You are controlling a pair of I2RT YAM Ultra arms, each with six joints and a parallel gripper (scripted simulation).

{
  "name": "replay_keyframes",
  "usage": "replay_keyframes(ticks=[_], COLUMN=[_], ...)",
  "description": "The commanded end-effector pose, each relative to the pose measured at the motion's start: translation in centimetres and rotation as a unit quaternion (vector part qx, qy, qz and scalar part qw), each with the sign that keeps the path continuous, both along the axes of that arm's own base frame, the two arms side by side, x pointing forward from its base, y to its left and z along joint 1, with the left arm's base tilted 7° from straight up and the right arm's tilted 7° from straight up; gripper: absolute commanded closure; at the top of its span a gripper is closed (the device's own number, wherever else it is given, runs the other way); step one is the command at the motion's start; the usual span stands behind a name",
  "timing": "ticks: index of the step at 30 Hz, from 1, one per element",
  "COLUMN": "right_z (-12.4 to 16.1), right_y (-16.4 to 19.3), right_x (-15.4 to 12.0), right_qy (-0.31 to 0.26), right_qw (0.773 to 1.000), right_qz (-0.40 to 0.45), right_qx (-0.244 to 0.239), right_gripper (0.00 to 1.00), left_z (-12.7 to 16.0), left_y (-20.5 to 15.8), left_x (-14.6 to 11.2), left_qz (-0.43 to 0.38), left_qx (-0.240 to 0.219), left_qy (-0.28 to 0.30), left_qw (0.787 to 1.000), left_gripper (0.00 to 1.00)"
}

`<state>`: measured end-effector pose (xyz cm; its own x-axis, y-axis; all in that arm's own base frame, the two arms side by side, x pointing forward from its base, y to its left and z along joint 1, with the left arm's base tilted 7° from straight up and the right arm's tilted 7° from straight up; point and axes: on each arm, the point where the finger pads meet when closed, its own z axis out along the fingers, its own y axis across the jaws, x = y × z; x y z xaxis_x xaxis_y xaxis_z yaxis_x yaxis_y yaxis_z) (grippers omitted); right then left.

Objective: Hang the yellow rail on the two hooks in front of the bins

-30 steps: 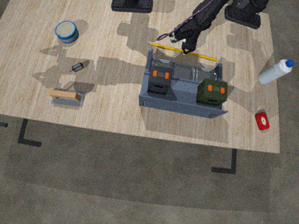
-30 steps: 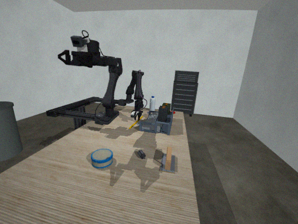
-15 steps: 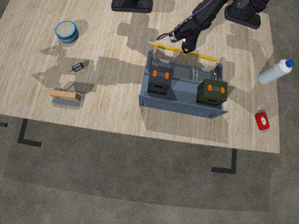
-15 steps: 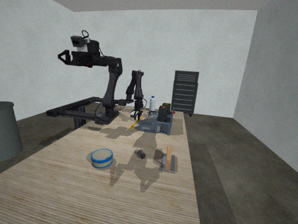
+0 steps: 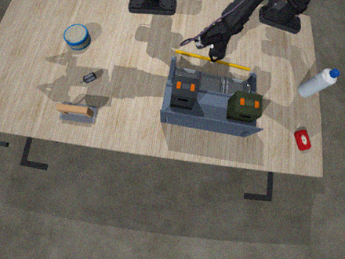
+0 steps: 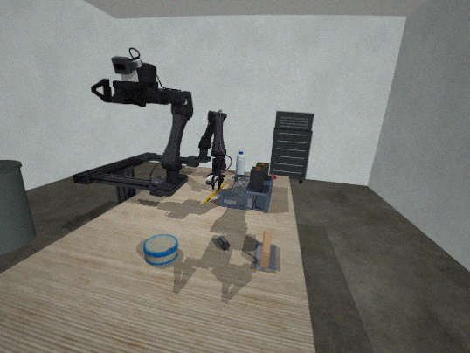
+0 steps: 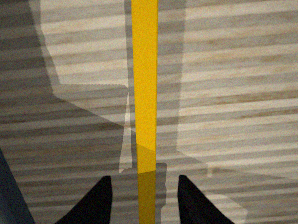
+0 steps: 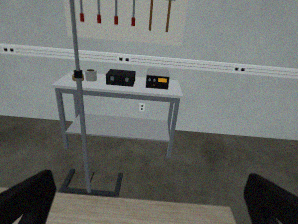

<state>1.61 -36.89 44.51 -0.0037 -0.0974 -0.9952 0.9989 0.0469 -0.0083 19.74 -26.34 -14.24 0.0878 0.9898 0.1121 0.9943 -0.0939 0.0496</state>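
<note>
The yellow rail point(image 5: 194, 55) point(image 6: 210, 198) point(image 7: 145, 75) lies along the blue-grey shelf point(image 5: 206, 123) point(image 6: 233, 202), on the robot side. My left gripper point(image 5: 214, 59) point(image 6: 218, 188) point(image 7: 144, 184) is part open above the rail's middle; in the left wrist view the rail runs between the fingertips with a gap on both sides. A dark grey bin point(image 5: 184, 96) point(image 6: 256, 179) and a green bin point(image 5: 246, 109) stand on the shelf, each with orange clips. The hooks cannot be made out clearly. My right gripper point(image 6: 99, 89) point(image 8: 149, 181) is wide open and empty, raised high, away from the shelf.
A white bottle point(image 5: 314, 85) point(image 6: 240, 163) and a red object point(image 5: 302, 140) are beyond the green bin's end. A blue-rimmed round tin point(image 5: 77, 36) point(image 6: 161, 250), a small dark object point(image 5: 89, 77) point(image 6: 223, 243) and a wooden-handled tool point(image 5: 75, 110) point(image 6: 266, 249) are on the other side.
</note>
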Motion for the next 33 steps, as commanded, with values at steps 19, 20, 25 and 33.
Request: replay_keyframes(ticks=[19, 20, 25, 33], right_z=[1.1, 1.1, 1.1, 1.1], right_y=[0.7, 0.7, 0.7, 0.7], right_x=[-0.7, -0.7, -0.7, -0.7], right_qy=[-0.004, -0.004, -0.004, -0.004], right_qw=[1.0, 1.0, 1.0, 1.0], right_qz=[-0.012, -0.012, -0.012, -0.012], right_qx=[-0.007, -0.007, -0.007, -0.007], right_gripper=[0.0, 0.0, 0.0, 0.0], left_z=[-0.2, -0.2, -0.2, 0.2], left_y=[0.4, 0.4, 0.3, -0.1], left_x=[-0.1, -0.2, 0.0, 0.0], left_qz=[0.008, 0.009, 0.009, 0.007], left_qx=[0.0, 0.001, 0.0, -0.006], left_qy=[0.003, 0.004, 0.003, 0.0], left_qw=[1.0, 1.0, 1.0, 1.0], left_gripper=[0.64, 0.64, 0.64, 0.64])
